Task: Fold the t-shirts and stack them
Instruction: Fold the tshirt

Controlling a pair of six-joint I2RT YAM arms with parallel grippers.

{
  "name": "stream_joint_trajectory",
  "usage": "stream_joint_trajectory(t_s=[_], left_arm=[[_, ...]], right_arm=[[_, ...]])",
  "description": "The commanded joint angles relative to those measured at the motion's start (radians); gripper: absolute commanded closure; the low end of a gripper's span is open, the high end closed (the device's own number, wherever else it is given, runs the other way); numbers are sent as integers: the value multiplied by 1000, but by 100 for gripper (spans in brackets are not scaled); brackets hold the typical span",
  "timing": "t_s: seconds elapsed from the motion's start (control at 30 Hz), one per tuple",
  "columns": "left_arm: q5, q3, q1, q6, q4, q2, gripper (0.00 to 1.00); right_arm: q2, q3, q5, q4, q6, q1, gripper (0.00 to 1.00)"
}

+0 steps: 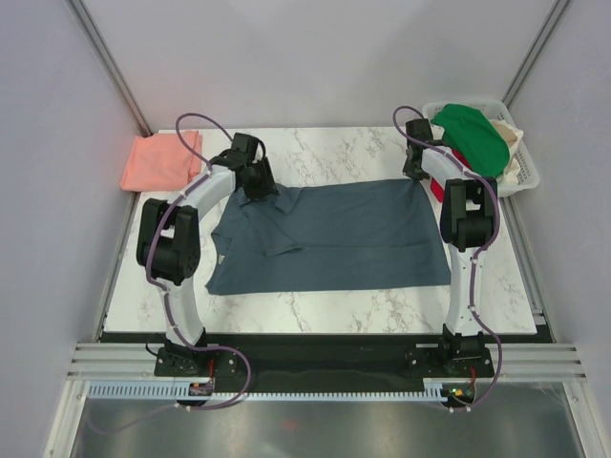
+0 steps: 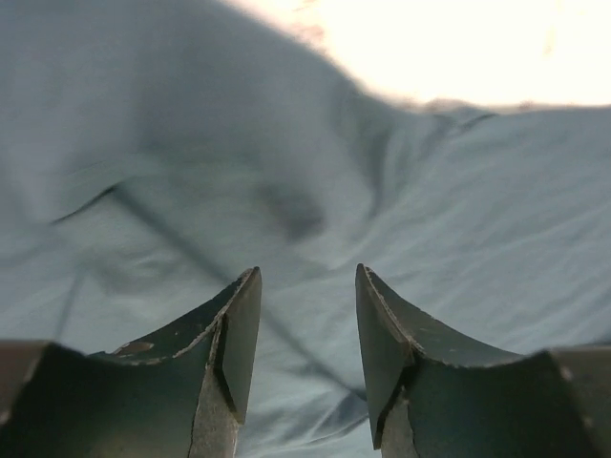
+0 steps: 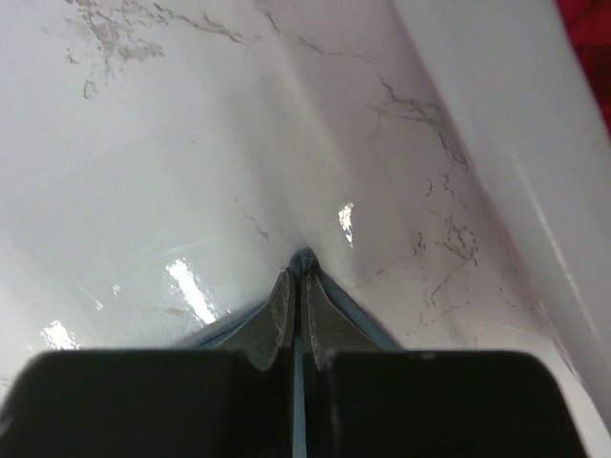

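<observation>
A large slate-blue t-shirt (image 1: 334,239) lies spread on the marble table (image 1: 334,310), rumpled along its left side. My left gripper (image 1: 260,191) hovers over its far left part, open, with only blue cloth (image 2: 191,143) below the parted jaws (image 2: 305,272). My right gripper (image 1: 415,172) is at the shirt's far right corner. Its jaws (image 3: 296,272) are shut, with a point of blue cloth (image 3: 303,256) pinched between them. A salmon-pink t-shirt (image 1: 160,160) lies folded at the table's far left corner.
A white basket (image 1: 525,176) stands at the far right, holding green (image 1: 473,134), red and cream garments. Its white wall (image 3: 516,143) runs close by the right gripper. Grey walls enclose the table on three sides.
</observation>
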Motion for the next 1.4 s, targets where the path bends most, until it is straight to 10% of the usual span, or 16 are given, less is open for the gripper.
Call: stream_joint_trajectory(t_s=[0.0, 0.9, 1.23, 1.37], left_arm=[[-102, -100, 70, -27, 41, -119, 48], [-26, -127, 218, -91, 259, 60, 58], [-17, -76, 216, -85, 280, 82, 97], [-17, -72, 216, -77, 279, 48, 98]], right_arm=[[19, -24, -12, -9, -2, -7, 98], [-13, -68, -80, 34, 4, -9, 100], [-1, -75, -83, 40, 7, -9, 100], [-7, -76, -74, 40, 7, -9, 100]])
